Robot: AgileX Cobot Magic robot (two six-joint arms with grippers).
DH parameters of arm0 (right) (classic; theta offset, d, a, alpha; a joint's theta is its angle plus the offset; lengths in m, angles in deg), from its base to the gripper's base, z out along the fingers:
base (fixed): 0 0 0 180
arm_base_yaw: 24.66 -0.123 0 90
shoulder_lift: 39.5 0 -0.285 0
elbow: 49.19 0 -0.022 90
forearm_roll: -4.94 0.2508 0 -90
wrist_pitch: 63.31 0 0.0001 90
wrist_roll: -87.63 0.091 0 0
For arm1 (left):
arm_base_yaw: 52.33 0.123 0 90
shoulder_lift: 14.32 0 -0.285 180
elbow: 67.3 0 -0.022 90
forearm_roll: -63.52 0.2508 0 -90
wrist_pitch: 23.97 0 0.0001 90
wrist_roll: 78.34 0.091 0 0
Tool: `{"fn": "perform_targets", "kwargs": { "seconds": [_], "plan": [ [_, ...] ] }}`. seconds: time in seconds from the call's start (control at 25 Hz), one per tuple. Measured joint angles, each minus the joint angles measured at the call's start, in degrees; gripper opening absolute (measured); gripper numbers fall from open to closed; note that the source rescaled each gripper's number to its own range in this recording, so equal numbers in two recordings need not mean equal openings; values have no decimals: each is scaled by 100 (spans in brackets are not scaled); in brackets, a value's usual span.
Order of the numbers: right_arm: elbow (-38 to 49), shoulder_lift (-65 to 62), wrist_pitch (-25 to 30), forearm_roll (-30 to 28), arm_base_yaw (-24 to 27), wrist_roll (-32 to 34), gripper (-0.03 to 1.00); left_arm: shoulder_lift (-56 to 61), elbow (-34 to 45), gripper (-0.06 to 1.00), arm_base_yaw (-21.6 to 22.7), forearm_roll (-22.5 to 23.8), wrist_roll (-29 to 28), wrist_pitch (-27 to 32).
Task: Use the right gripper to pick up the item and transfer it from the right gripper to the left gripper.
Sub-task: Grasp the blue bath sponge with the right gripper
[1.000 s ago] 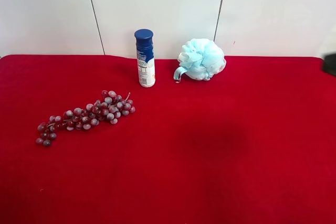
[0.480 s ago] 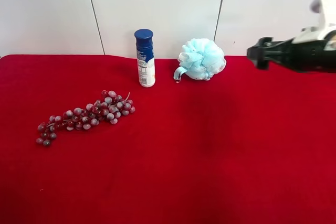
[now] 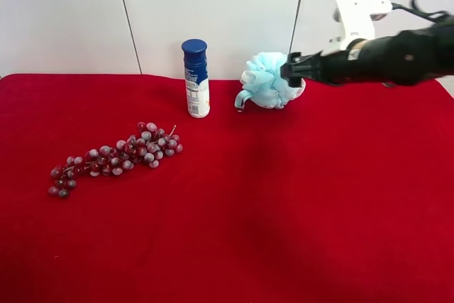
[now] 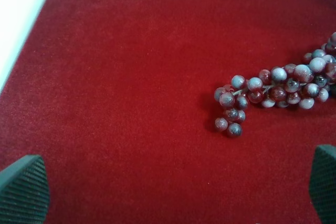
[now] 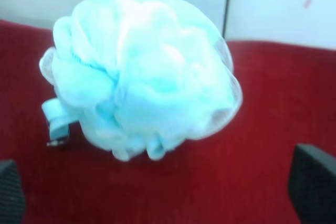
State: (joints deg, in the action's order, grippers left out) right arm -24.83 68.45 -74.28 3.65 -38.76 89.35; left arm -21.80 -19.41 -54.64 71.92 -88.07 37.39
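Robot workspace on a red cloth [image 3: 284, 211] set against a white wall [image 3: 213, 5]. A blue-capped white bottle [image 3: 196, 78] stands upright near the wall. Just beside the bottle, on the side away from the grapes, rests the bath pouf [image 3: 272, 79], a ruffled pale-blue ball whose ribbon loop [image 3: 242, 99] lies on the cloth toward the bottle. The right gripper [image 3: 292, 70], on a black arm with a white housing, reaches the pouf from the side farthest from the bottle. In its wrist view the fingers stand wide apart, the pouf ahead between them, neither fingertip touching it. A bunch of red-purple grapes [image 3: 117, 155] lies on the bottle's other side, farther from the wall. The left gripper [image 4: 173, 187], seen only in its wrist view, hovers beside the grapes' narrow end, fingers wide apart and empty.
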Motion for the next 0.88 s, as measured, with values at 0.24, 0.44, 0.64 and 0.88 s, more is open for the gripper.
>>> {"fn": "perform_targets", "kwargs": {
  "seconds": [0.24,0.44,0.64,0.88],
  "plan": [
    [-967,876,178,0,0,0,100,0,0,100,0,0,2,0],
    [-1553,1447,202,0,0,0,100,0,0,100,0,0,2,0],
    [-1910,1916,202,0,0,0,100,0,0,100,0,0,2,0],
    [-2195,2304,184,-5,-11,5,95,0,0,100,0,0,2,0]
  ]
}}
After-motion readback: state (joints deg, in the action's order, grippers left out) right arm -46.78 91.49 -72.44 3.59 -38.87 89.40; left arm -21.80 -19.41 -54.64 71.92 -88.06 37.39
